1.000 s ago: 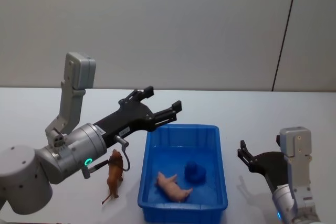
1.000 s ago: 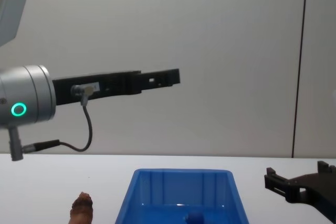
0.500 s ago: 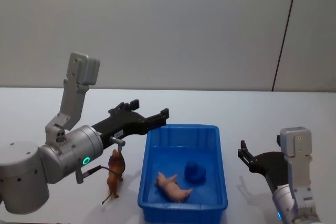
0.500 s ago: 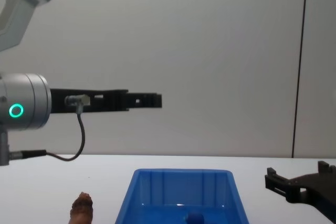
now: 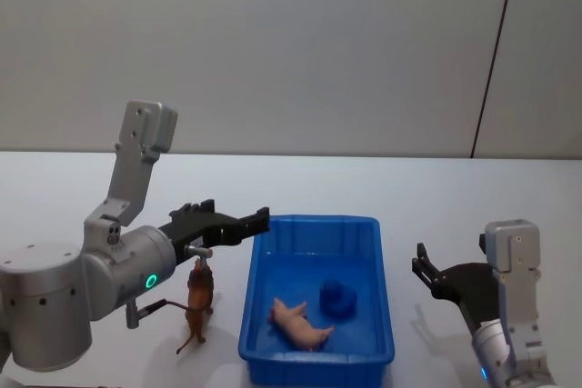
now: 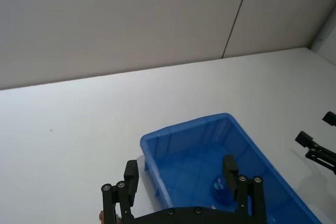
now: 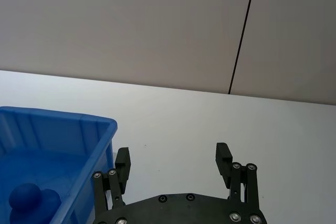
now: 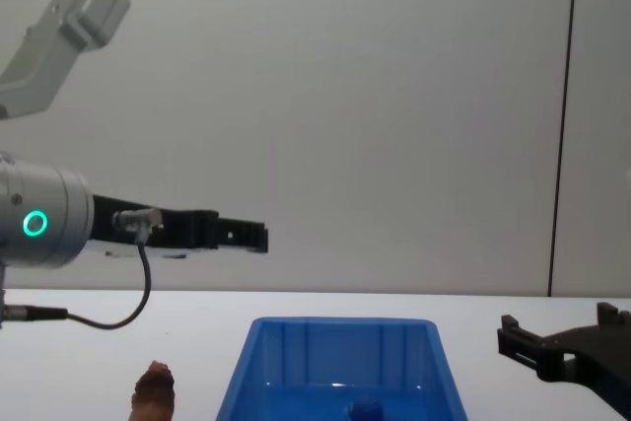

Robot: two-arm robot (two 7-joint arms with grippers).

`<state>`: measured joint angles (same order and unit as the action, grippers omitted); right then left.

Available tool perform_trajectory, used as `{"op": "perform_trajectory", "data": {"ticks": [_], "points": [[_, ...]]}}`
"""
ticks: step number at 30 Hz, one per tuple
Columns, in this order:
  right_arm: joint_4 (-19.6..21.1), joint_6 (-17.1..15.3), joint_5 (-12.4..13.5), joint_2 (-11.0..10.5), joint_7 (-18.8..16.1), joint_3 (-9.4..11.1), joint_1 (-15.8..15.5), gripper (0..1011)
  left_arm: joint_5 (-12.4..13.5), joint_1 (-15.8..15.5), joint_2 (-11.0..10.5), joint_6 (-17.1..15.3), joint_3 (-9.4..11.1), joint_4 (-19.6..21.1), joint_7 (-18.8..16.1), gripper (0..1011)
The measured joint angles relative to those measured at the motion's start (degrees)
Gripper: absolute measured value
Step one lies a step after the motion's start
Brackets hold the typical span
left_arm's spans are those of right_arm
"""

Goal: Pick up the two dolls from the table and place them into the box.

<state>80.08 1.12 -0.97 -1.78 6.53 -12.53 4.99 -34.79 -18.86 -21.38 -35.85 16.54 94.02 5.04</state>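
The reddish-brown doll [image 5: 198,302] stands on the white table [image 5: 455,197] just left of the blue box [image 5: 318,221]. The dark-blue doll [image 5: 336,297] lies inside the box beside a pink animal figure [image 5: 302,323]. My left gripper [image 5: 235,213] hovers open and empty above the brown doll and the box's left rim. The left wrist view shows its fingers [image 6: 229,167] over the box [image 6: 184,127] and the blue doll [image 6: 220,190]. My right gripper [image 5: 450,261] hovers open, to the right of the box. The chest view catches the brown doll's top [image 8: 155,386] and the box [image 8: 340,321].
A plain grey wall with a dark vertical seam [image 5: 491,61] rises behind the table. White tabletop stretches behind the box and on both sides of it.
My left gripper has drawn back to the left and come lower, from over the box's far left corner to above the brown doll, staying open. The right arm and the dolls have not moved.
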Motion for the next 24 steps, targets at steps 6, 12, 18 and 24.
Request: {"op": "perform_trajectory", "data": {"ticks": [6,12,18,24], "points": [[0.00,0.00,0.00,0.00,0.00,0.00,0.00,1001,-0.54,-0.03,0.65,-2.72,-0.04,0.03,-3.76,1002],[0.00,0.00,0.00,0.00,0.00,0.00,0.00,1001,-0.73,-0.27,1.30,-4.94,-0.04,-0.33,-6.88,1001],[0.00,0.00,0.00,0.00,0.00,0.00,0.00,1001,-0.47,-0.64,1.85,-7.12,0.01,-0.89,-9.30,1001],[0.00,0.00,0.00,0.01,-0.01,0.00,0.00,1001,0.32,-0.99,2.32,-8.91,0.16,-1.63,-10.96,1001]]}}
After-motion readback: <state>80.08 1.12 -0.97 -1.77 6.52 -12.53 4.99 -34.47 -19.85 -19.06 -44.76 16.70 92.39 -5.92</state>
